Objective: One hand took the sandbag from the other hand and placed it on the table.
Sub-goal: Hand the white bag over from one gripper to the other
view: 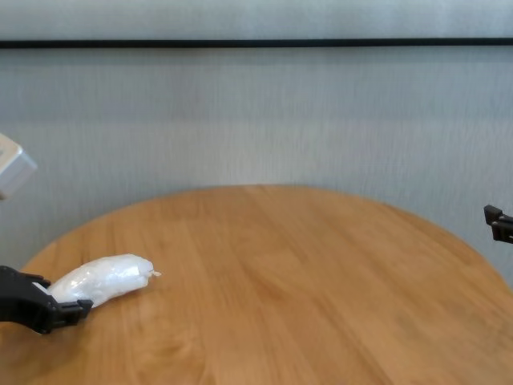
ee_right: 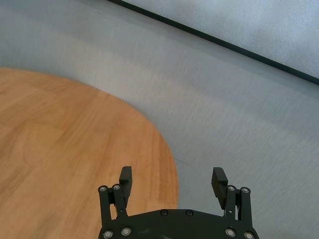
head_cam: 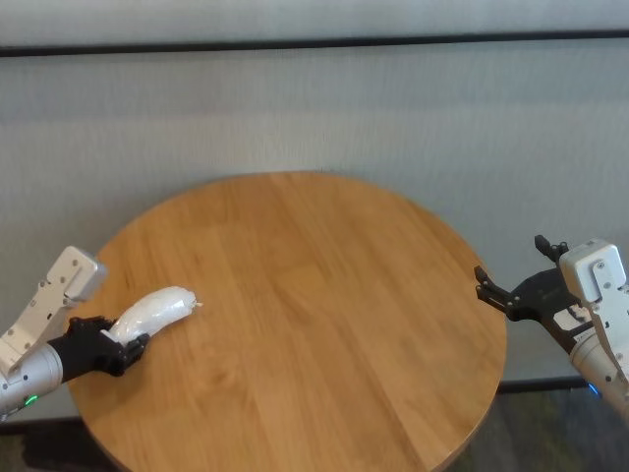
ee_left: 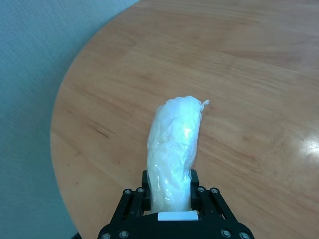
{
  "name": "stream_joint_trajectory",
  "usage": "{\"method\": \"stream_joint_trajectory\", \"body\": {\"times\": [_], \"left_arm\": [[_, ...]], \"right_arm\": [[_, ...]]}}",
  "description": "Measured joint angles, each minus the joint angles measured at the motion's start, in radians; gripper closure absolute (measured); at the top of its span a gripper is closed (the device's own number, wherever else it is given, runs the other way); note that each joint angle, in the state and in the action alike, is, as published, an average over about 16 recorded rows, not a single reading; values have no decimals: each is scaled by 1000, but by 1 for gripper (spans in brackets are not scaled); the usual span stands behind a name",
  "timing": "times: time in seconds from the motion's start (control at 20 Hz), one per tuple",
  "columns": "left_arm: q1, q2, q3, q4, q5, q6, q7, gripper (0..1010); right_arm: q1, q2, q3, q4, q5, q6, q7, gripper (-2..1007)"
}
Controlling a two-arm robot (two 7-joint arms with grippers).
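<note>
Low over the table (head_cam: 295,295) edge, left hand (head_cam: 126,347) pinching sandbag (head_cam: 152,312), twisted tip aimed toward table centre; right hand (head_cam: 499,295) spread wide, idle beside far rim

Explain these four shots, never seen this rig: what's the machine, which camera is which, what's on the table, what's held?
It is a two-armed robot. One picture looks down from its head, one from its chest, and one from each wrist. The left end effector, at the left edge of the round wooden table, is shut on one end of a white plastic-wrapped sandbag; the left wrist view shows the bag sticking out between its fingers. The right end effector hangs open and empty just off the table's right edge. Nothing else shows on the table.
</note>
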Motion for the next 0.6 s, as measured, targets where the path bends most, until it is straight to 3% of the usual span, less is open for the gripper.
{"method": "stream_joint_trajectory", "body": {"times": [0.6], "left_arm": [[0, 0, 0, 0, 0, -1, 0, 598]], "right_arm": [[0, 0, 0, 0, 0, 0, 0, -1]]}}
